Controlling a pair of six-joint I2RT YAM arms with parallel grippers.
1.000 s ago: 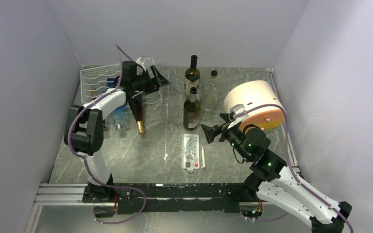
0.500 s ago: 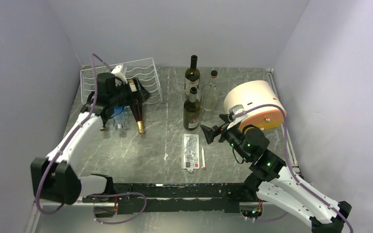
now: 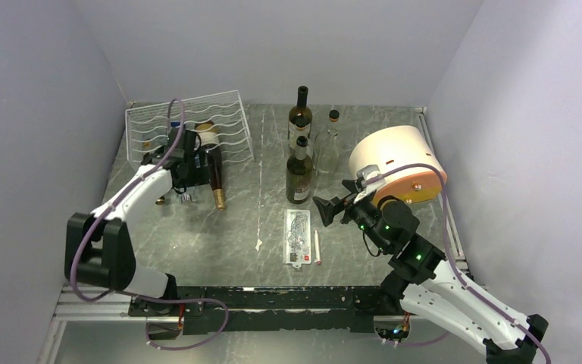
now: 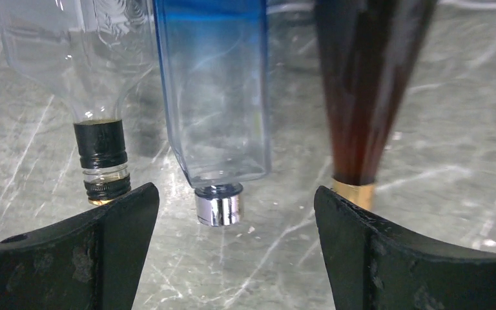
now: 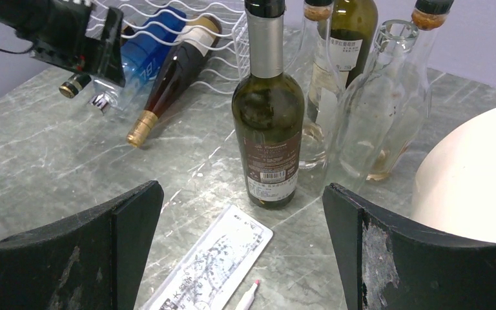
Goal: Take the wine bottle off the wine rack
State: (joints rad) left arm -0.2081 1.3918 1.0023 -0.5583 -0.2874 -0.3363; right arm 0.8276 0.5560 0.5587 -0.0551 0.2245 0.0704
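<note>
The white wire wine rack (image 3: 214,108) stands at the back left. A dark wine bottle (image 3: 215,176) with a gold foil top lies in it, neck sticking out toward the front. A blue bottle (image 4: 213,84) with a silver cap and a clear bottle (image 4: 84,58) with a black cap lie beside it. My left gripper (image 3: 186,178) is open and empty, low over these necks. In the left wrist view the gripper (image 4: 236,258) has the silver cap (image 4: 218,206) ahead between its fingers and the wine bottle's neck (image 4: 361,116) at the right. My right gripper (image 3: 330,207) is open and empty, mid-table.
Two dark bottles (image 3: 300,171) (image 3: 299,114) and three clear bottles (image 3: 326,144) stand at the back middle. A white and orange round container (image 3: 398,163) sits at the right. A printed card (image 3: 297,236) and a pen (image 3: 317,246) lie below my right gripper (image 5: 242,252).
My left arm has swung from the rack's right side to the left and come down in front of the rack, over the bottle necks. The right arm has not moved.
</note>
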